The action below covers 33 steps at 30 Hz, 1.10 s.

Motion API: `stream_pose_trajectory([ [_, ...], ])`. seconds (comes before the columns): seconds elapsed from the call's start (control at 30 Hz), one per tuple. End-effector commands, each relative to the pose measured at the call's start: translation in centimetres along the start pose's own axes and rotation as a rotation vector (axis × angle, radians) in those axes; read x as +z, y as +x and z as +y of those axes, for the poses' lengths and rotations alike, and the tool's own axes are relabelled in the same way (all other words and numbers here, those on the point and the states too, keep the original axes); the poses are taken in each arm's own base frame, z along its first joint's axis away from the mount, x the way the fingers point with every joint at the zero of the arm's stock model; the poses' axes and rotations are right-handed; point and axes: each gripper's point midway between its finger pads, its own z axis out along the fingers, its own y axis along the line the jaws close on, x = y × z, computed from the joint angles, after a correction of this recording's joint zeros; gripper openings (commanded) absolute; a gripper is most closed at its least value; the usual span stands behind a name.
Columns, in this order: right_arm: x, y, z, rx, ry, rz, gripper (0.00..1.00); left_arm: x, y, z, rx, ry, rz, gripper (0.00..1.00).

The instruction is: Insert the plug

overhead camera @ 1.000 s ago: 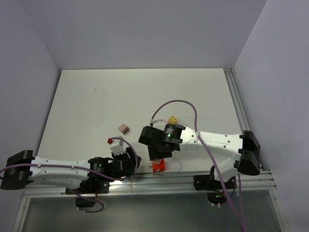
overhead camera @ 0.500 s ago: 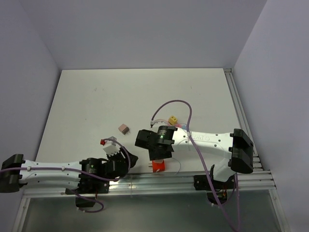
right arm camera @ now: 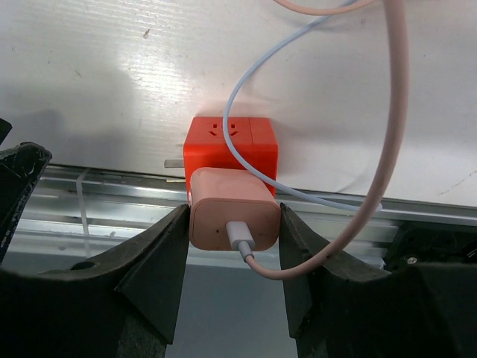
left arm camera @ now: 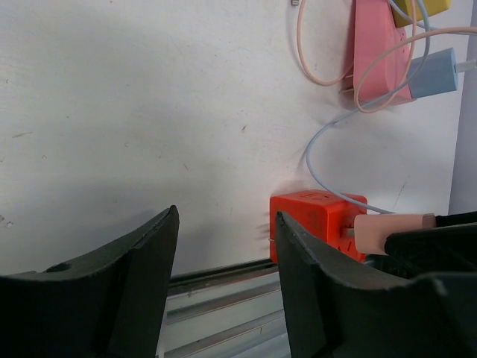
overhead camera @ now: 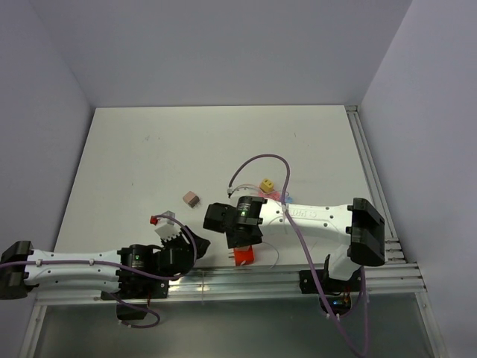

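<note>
The left hand (left arm camera: 226,224) gapes wide, facing the right hand (right arm camera: 235,224), whose fingers (right arm camera: 160,253) pinch tight.

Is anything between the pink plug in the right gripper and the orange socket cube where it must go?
Nothing visible does. The right gripper holds the pink plug at the orange socket cube; in the left wrist view only its metal prong bridges the small gap. A light blue cable crosses another face of the cube.

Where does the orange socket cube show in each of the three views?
Top external: orange socket cube sits low and centre, at the near table edge.
Left wrist: it is right of centre, low.
Right wrist: it is central, just above the pink plug.
Shared landmark: the aluminium rail bordering it.
</note>
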Motion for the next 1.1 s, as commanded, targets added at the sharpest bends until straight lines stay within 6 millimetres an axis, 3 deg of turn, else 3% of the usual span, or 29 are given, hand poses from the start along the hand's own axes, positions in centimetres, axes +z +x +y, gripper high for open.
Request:
stream_pose_trajectory([
  [0.0, -0.9, -1.1, 0.6, 0.023, -0.006, -0.055, 0.00, 0.2, -0.8, 0.5, -0.008, -0.028, -0.042, 0.59],
  [0.33, 0.2, -0.2, -0.7, -0.019, 0.095, -0.078, 0.00, 0.2, -0.7, 0.7, -0.011, -0.033, -0.041, 0.60],
  [0.5, 0.9, 0.0, -2.0, -0.069, 0.197, -0.169, 0.00, 0.5, -0.3, 1.9, -0.037, -0.051, -0.036, 0.58],
  [0.77, 3.0, 2.2, -1.5, -0.102, 0.236, -0.198, 0.00, 0.4, -0.2, 2.5, -0.069, -0.061, -0.025, 0.56],
  [0.93, 5.3, 5.1, -1.0, -0.141, 0.211, -0.142, 0.00, 0.1, -0.6, 2.7, -0.092, -0.063, -0.033, 0.56],
  [1.07, 5.9, 5.6, -1.1, -0.165, 0.207, -0.118, 0.00, 0.0, -0.7, 2.7, -0.113, -0.052, -0.029, 0.56],
])
